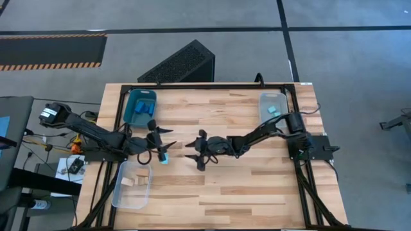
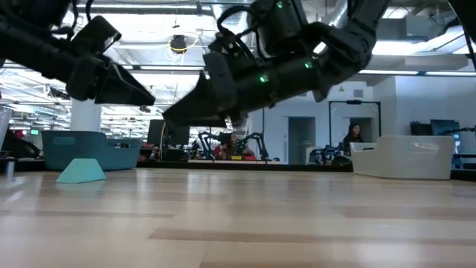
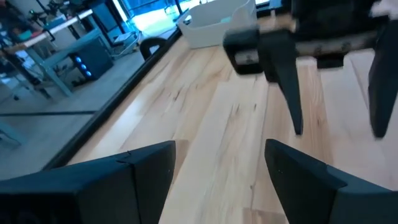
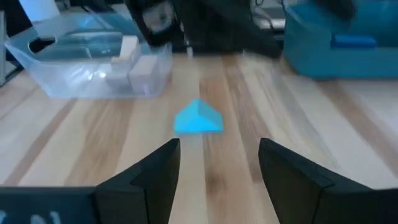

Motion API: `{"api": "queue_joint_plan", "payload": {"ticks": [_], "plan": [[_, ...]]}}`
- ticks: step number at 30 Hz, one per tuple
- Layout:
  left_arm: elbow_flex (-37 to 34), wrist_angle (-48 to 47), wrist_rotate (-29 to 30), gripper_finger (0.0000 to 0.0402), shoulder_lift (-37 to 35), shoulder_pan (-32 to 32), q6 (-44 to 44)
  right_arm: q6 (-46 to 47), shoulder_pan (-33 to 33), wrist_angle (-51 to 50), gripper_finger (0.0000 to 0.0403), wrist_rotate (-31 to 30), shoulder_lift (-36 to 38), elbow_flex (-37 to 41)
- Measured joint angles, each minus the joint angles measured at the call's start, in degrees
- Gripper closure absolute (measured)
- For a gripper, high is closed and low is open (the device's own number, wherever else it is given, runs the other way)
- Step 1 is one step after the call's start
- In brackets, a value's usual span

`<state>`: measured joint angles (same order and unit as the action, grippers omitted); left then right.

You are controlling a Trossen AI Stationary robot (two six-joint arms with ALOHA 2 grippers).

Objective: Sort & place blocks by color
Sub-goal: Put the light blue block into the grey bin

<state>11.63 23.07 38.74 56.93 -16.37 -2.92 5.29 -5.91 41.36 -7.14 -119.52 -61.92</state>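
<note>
A light turquoise block (image 1: pixel 164 157) (image 4: pixel 199 118) lies flat on the table near its middle left, with nothing touching it. My right gripper (image 1: pixel 192 154) (image 4: pixel 217 162) stands open, low over the table, pointing toward the left edge with the block a short way ahead of its fingertips. My left gripper (image 1: pixel 170 140) (image 3: pixel 217 168) is open too. It hovers just on the far side of the block and points toward my right gripper. In the low view both grippers hang clear of the tabletop, and the block (image 2: pixel 80 171) sits at the left.
A blue tray (image 1: pixel 141 106) holding dark blue blocks stands far left. A clear tray (image 1: pixel 133 186) with pale wooden blocks (image 4: pixel 134 65) sits near left. A clear tray (image 1: pixel 273 106) with turquoise blocks is far right. The near and right table areas are bare wood.
</note>
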Motion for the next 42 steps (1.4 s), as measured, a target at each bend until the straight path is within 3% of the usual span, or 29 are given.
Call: {"api": "queue_joint_plan", "payload": {"ticks": [9, 16, 26, 31, 37, 42], "plan": [[-1.71, 1.72, 1.14, 0.0164, -0.94, 0.03, 2.4, -6.08, 0.0, -1.31, 0.0162, 2.85, -0.04, -4.85], [-1.71, -0.75, 3.81, 0.0164, -4.94, 0.03, 0.24, -7.45, 0.0, -2.45, 0.0162, 4.83, -5.89, -11.59], [-1.67, -6.2, 4.0, 0.0164, -10.01, 0.03, 0.65, -7.25, 0.0, -8.7, 0.0158, 13.05, -16.4, -26.11], [-1.67, -8.17, 4.11, 0.0164, -10.23, 0.03, 2.19, -8.24, -0.07, -13.51, 0.0112, 14.82, -19.28, -32.05], [-1.67, -8.31, 4.21, 0.0164, -10.23, 0.03, 2.6, -8.38, 0.07, -16.53, 0.0036, 14.63, -19.65, -33.83], [-1.67, -8.26, 5.27, 0.0164, -10.23, 0.03, 2.62, -8.65, 0.42, -15.37, 0.0018, 15.21, -19.75, -33.84]]}}
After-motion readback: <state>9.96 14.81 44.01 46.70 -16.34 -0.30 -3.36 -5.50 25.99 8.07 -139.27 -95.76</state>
